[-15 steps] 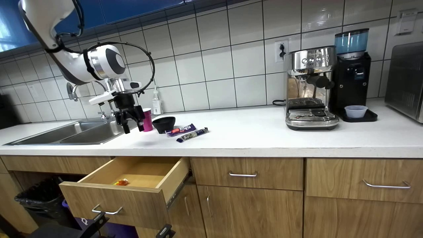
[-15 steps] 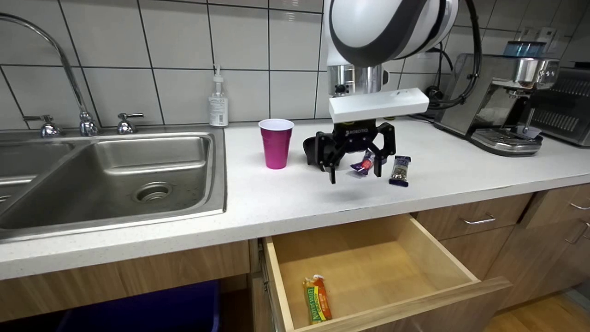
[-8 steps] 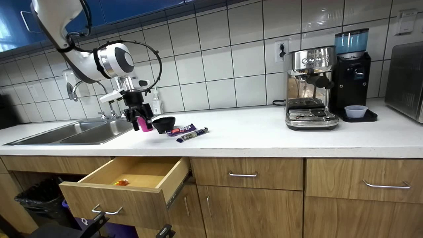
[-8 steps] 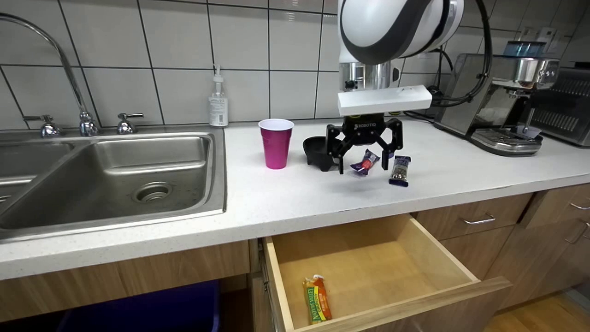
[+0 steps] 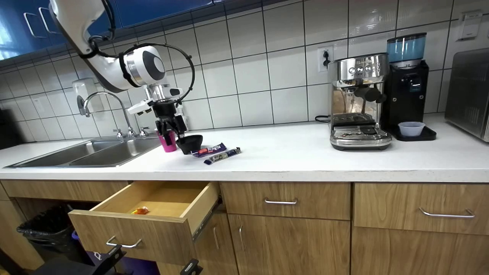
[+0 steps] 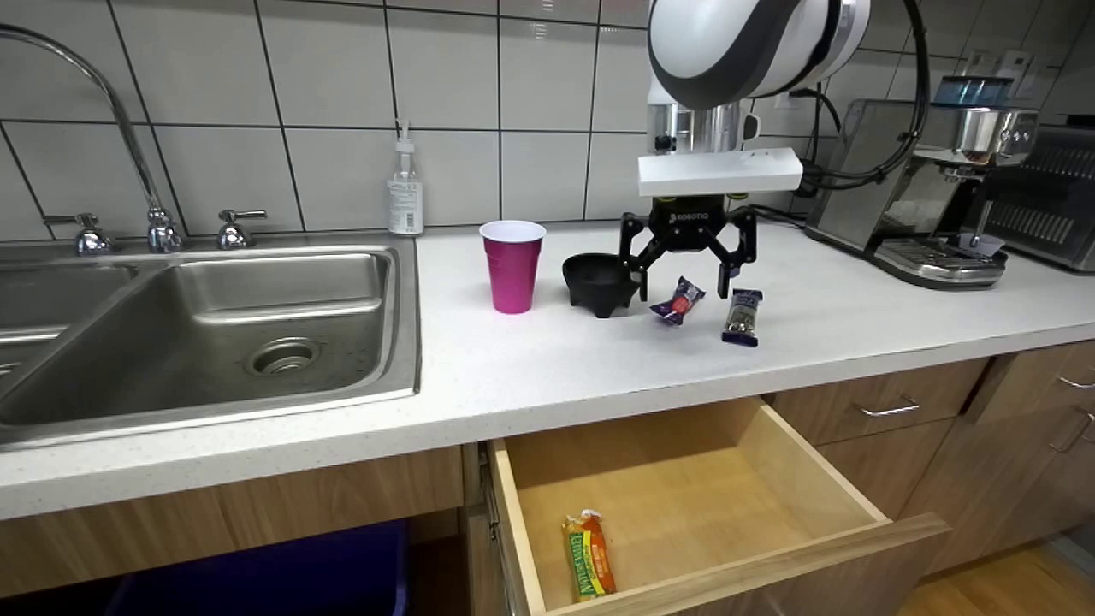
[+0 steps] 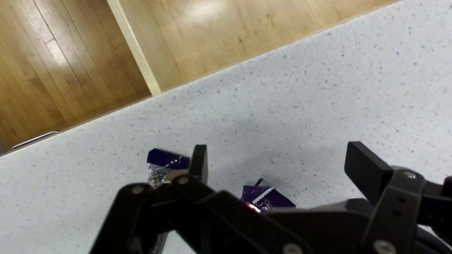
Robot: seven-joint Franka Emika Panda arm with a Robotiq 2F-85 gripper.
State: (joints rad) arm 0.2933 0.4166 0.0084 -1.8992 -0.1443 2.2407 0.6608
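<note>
My gripper [image 6: 683, 291] hangs above the counter, fingers spread wide and nothing between them. A purple-wrapped bar [image 6: 680, 301] lies under and behind the fingers; in the wrist view only one purple end [image 7: 272, 197] shows between them, the rest hidden by the gripper. Beyond a finger lies a bar in a clear and navy wrapper [image 6: 742, 316], partly covered in the wrist view. A black footed bowl [image 6: 594, 282] stands close beside the bars, overlapped by a fingertip in both exterior views; whether they touch I cannot tell. Left of the bowl, a pink cup [image 6: 511, 269] stands upright.
Below the counter, a drawer [image 6: 667, 479] is pulled out, with an orange, yellow and green wrapped bar [image 6: 588, 556] inside. A sink [image 6: 402, 334] lies to the left. A soap bottle [image 6: 405, 192] stands by the wall, and an espresso machine [image 5: 360, 103] stands to the right.
My gripper has moved rightward in both exterior views and sits slightly higher in the picture. Its jaws stay open. The objects have not moved.
</note>
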